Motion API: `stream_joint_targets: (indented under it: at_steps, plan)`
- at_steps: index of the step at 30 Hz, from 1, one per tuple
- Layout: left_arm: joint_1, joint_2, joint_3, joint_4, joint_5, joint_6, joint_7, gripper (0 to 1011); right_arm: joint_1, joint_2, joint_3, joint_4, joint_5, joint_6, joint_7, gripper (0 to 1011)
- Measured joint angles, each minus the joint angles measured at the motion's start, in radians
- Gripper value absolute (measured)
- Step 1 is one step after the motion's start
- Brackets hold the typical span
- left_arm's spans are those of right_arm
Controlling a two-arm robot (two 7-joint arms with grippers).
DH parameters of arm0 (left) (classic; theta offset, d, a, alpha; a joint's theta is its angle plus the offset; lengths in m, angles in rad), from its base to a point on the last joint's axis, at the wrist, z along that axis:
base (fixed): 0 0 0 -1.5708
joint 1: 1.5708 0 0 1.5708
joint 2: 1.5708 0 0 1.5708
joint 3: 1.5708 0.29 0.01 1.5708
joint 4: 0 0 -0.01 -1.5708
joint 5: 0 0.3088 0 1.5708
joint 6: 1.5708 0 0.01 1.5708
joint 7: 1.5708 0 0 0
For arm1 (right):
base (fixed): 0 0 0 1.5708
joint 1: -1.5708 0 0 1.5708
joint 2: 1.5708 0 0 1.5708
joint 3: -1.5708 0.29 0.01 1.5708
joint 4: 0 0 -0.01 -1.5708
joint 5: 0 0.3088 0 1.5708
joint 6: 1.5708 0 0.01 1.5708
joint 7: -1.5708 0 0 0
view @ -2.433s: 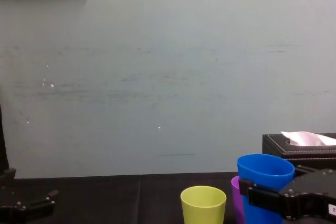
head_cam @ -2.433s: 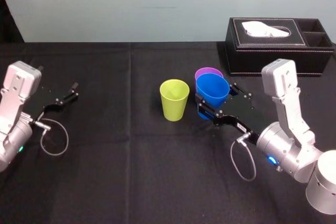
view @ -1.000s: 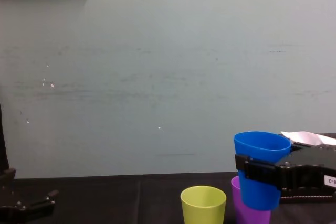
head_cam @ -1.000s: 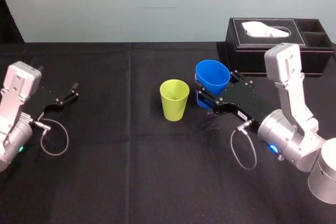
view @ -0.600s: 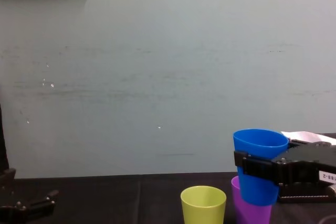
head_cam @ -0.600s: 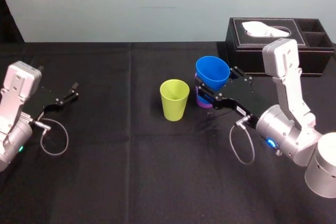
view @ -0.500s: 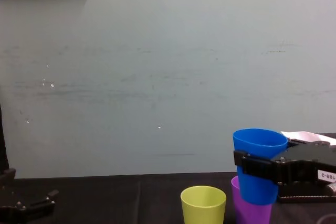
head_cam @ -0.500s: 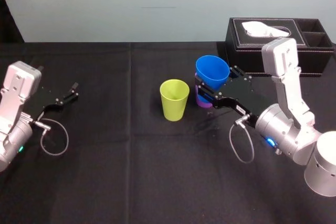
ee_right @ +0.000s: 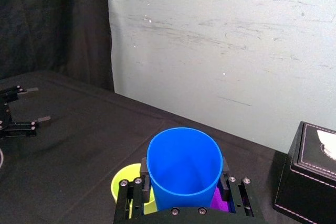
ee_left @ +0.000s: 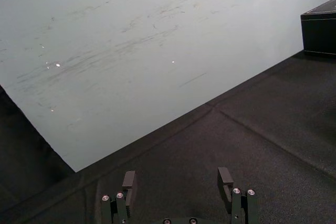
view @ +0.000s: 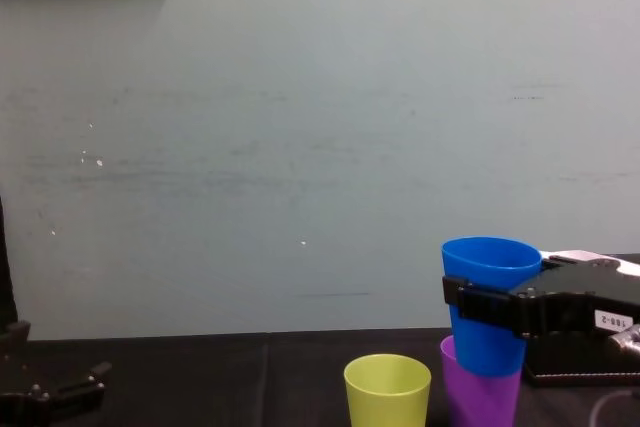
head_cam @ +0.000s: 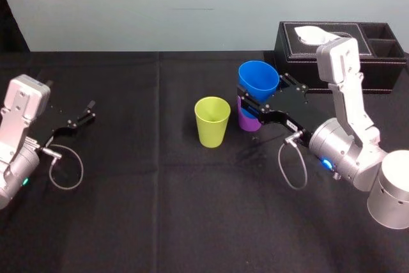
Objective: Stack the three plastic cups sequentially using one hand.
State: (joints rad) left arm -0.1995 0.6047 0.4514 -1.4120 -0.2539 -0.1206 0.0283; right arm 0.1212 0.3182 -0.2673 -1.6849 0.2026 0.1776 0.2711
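Observation:
My right gripper (head_cam: 262,97) is shut on the blue cup (head_cam: 258,84), one finger on each side just below the rim. It holds the cup upright over the purple cup (head_cam: 249,119), which stands on the black table. From the chest view the blue cup (view: 488,302) has its base at the purple cup's (view: 480,402) mouth; how deep it sits I cannot tell. The yellow-green cup (head_cam: 212,121) stands alone just left of them. It also appears beside the blue cup (ee_right: 184,169) as a yellow-green cup (ee_right: 126,182). My left gripper (ee_left: 177,179) is open and empty, parked far left.
A black tissue box (head_cam: 339,46) stands at the back right, just behind my right arm. The black cloth (head_cam: 160,190) covers the whole table. A pale wall rises behind the table's far edge.
My right gripper has straightened the blue cup from a tilt to upright and raised it slightly, bringing it over the purple cup. The left arm has not moved.

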Motion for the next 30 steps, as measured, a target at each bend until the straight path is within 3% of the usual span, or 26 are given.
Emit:
stream_joint_targets:
  at_steps: [30]
  plan:
    - [0.000,0.000,0.000,0.000,0.000,0.000,0.000,1011,0.067,-0.024,0.006,0.061,0.001,0.026,-0.003,723]
